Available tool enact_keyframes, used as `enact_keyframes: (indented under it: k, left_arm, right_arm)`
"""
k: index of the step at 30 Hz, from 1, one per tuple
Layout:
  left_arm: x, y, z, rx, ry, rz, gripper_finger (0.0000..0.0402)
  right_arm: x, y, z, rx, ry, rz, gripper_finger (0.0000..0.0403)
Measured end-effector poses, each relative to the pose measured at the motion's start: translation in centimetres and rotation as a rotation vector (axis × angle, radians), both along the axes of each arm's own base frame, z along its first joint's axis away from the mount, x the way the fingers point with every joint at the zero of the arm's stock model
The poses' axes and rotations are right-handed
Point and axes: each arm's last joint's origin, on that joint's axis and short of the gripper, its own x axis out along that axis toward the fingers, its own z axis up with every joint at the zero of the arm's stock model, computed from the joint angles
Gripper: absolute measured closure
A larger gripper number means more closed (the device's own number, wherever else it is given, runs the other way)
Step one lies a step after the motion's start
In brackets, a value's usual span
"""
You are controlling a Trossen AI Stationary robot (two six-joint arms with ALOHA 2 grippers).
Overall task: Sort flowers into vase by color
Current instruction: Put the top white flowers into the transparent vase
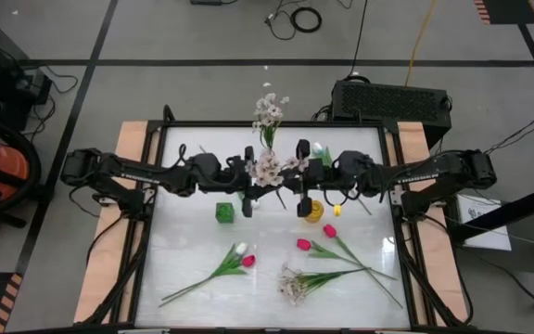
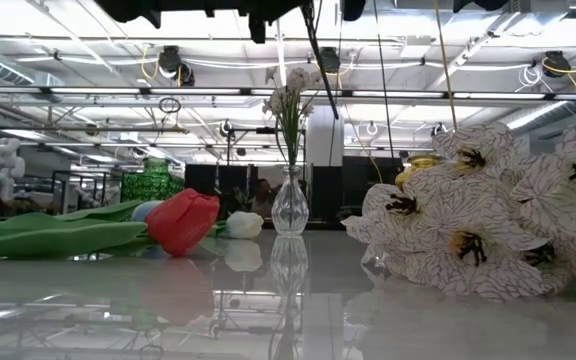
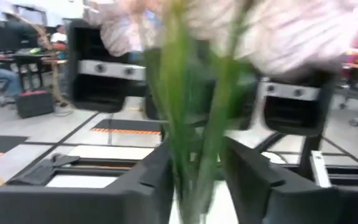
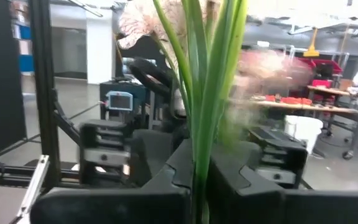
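A bushy spray of pale pinkish-white blossoms [image 1: 267, 169] stands upright in the air over the table's middle. My left gripper [image 1: 255, 173] comes at it level from the left and my right gripper [image 1: 295, 173] level from the right; the right is shut on its green stems, the left still closing on them. Another such spray [image 1: 269, 111] stands in a clear glass vase [image 2: 290, 205] at the far middle. On the near half of the table lie a white and a pink tulip [image 1: 241, 256], two pink tulips [image 1: 315, 237] and a third spray [image 1: 292, 284]. My left gripper [image 3: 197, 180] has the spray's green stems [image 3: 194, 155] between its two fingers, below the blossoms. The fingers reach in level from the table's left and lie across the upright stems. The spray is clear of the table. My right gripper [image 4: 201, 186] pinches the same bundle of green stems [image 4: 204, 149] between its two fingers, coming level from the table's right, across the stems. The stems stand upright, with the blossoms [image 4: 142, 22] above the fingers.
A small green vase [image 1: 224, 212] and a yellow vase [image 1: 314, 211] stand on the white table just nearer than the grippers. The two grippers face each other closely. A black box [image 1: 392, 100] sits behind the table's far right corner.
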Motion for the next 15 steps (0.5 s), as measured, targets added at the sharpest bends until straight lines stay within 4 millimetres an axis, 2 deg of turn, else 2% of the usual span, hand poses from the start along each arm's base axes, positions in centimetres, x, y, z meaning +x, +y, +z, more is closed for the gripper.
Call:
enact_keyframes:
  k: [6, 11, 15]
  left_arm:
    - [0.0, 0.4, -0.1, 0.005, 0.013, -0.041, 0.0383]
    - [-0.1, 1.0, -0.5, 0.002, 0.062, -0.038, 0.0387]
    - [-0.7, 1.2, 0.1, 0.001, 0.069, -0.030, 0.0387]
  right_arm:
    - [0.0, -0.1, -0.2, 0.003, 0.020, -0.020, 0.0363]
    - [-0.3, -0.1, -0.3, 0.023, 0.071, -0.020, 0.0320]
    - [-1.3, -0.2, -0.1, 0.044, 0.135, -0.047, 0.0278]
